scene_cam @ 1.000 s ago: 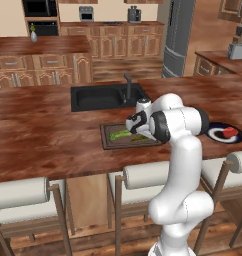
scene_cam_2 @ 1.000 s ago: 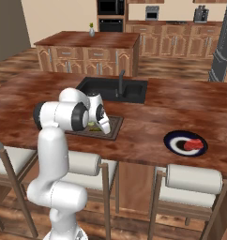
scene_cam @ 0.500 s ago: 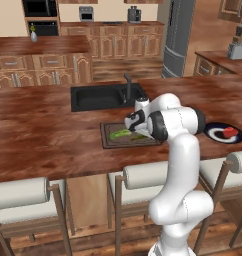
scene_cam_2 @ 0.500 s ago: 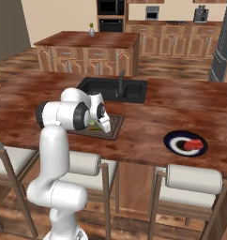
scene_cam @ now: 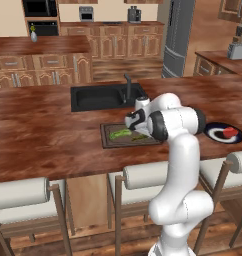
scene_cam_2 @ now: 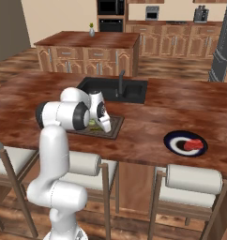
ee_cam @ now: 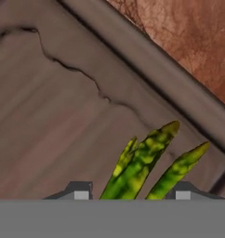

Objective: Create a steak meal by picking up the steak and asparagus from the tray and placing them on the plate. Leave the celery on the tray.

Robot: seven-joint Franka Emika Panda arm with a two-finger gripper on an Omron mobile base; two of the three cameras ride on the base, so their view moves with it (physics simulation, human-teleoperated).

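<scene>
So the end effector (ee_cam: 131,195) has gone from wide open to partly closed around the asparagus (ee_cam: 142,162) over the last second, and the arm hasn't really shifted in either base view. The jaws look like they're bracketing the green tips, one fingertip on each side, but it's hard to tell whether they're actually pinching yet or still a bit apart. If the grip lands, that's probably the second item sorted, since the steak (scene_cam_2: 192,144) is already sitting on the plate (scene_cam_2: 172,138) toward the right end of the desk (scene_cam: 43,145).

View differences: the hand view is the one where the stalk's pointed tips sit between the fingertips, near the grooved border of the tray (ee_cam: 49,107). The left base view gives the bigger picture, with the celery (scene_cam: 119,133) lying on the tray's left half, well apart from the plate. In the right base view the arm's own wrist blocks most of the tray.
</scene>
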